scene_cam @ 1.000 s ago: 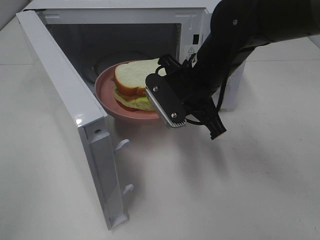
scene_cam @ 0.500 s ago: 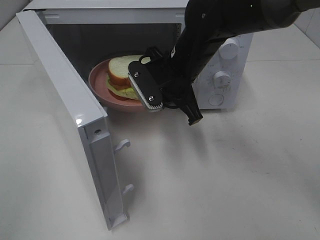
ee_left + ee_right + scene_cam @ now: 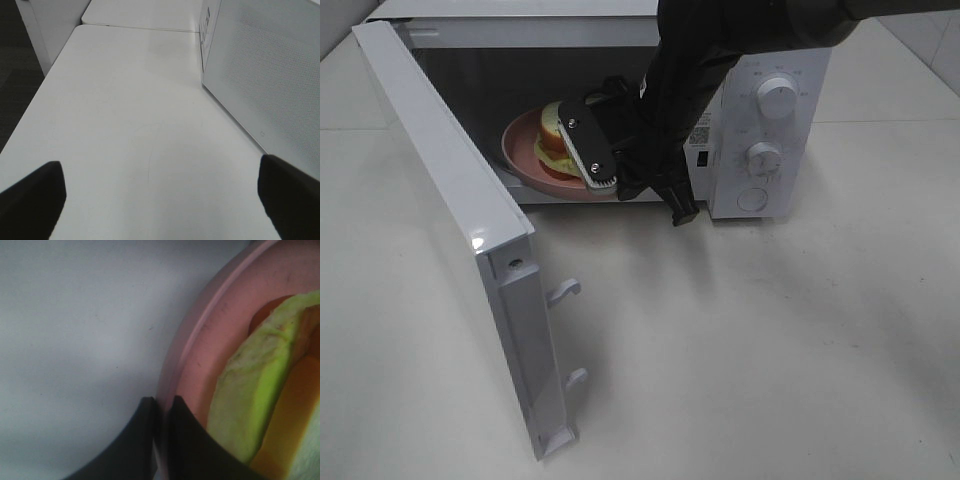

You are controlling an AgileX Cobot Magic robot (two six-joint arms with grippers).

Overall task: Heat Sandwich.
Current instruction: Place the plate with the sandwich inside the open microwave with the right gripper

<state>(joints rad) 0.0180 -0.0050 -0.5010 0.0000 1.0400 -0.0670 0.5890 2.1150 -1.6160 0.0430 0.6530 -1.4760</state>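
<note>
Though half hidden, sandwich (image 3: 552, 130) flat on plate (image 3: 518, 145)

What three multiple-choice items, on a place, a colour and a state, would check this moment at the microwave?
1. Where is the plate carrying the sandwich, relative to the microwave? A on top of it; B in its open cavity; C outside, beside it.
2. What colour is the plate? A blue; B white; C pink.
3. How do the right jaws stand? A shut on the plate's rim; B wide open over the sandwich; C shut on nothing.
Key: 1 B, it is within the cavity, past the open door; 2 C, its rim shows pink; 3 A, the right wrist view shows them pinching the rim.
</note>
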